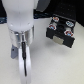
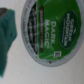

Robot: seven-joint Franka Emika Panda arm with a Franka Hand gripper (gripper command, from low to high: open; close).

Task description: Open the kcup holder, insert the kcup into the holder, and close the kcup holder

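Note:
The kcup [image 2: 52, 31] fills the wrist view from very close: a round lid with a grey rim and a bright green label with white print, lying on a white surface. It does not show in the exterior view, where the arm covers that spot. The kcup holder [image 1: 60, 31] is a black box at the exterior view's upper right, with a pale handle [image 1: 60, 41] on its front. My gripper [image 1: 23, 67] hangs low at the exterior view's left, apart from the holder. Its fingers are blurred, so I cannot tell how the jaws stand.
Reddish-white pods [image 1: 61, 23] sit in rows on top of the black box. My gripper's teal fingertip shows beside the kcup in the wrist view. The white table [image 1: 55, 65] spreads under everything.

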